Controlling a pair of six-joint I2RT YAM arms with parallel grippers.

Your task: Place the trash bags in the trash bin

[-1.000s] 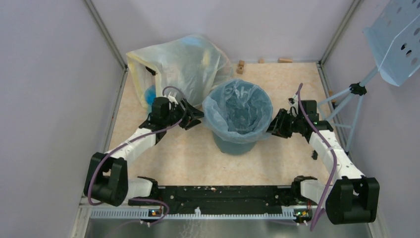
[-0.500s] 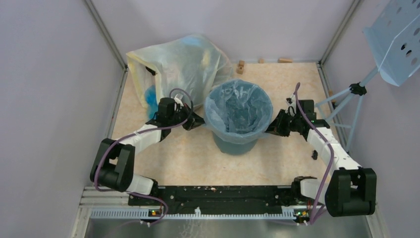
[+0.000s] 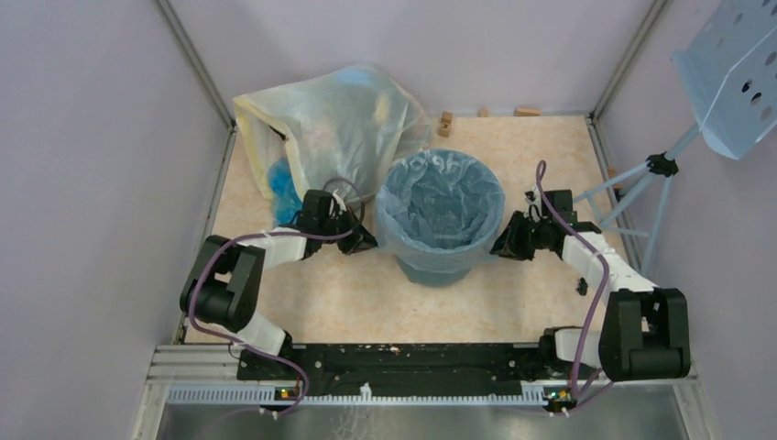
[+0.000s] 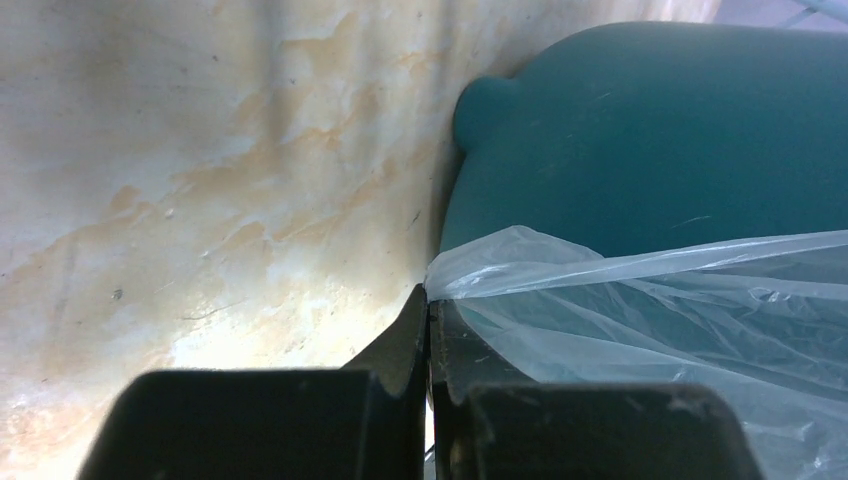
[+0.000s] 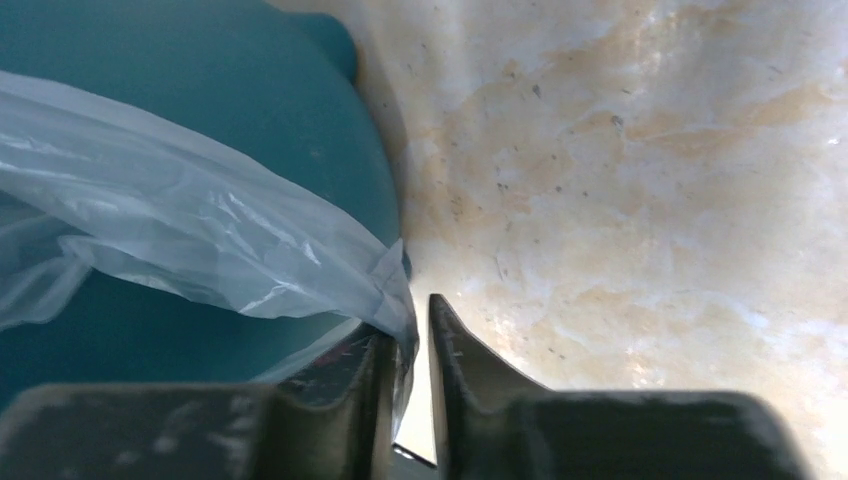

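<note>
Marbled beige tabletop [image 3: 348, 302] fills the booth. Close by, the left gripper [image 3: 366, 240] has its jaws pressed together on the hem of the pale-blue trash bag [image 3: 440, 197], and the right gripper [image 3: 501, 246] has its jaws slightly open around the hem on the opposite side. That bag lines the teal bin [image 3: 431, 269] mid-table, its edge folded down over the outside. Behind slumps a big yellowish bag [image 3: 339, 119], then small wooden blocks [image 3: 446, 122] at the far edge.

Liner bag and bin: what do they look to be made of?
The liner bag looks like thin plastic film, probably polyethylene: translucent pale blue, glossy, creased, with teal showing through. The bin looks like rigid moulded plastic: opaque dark teal, smooth, with a dull sheen and faint scuffs.
</note>
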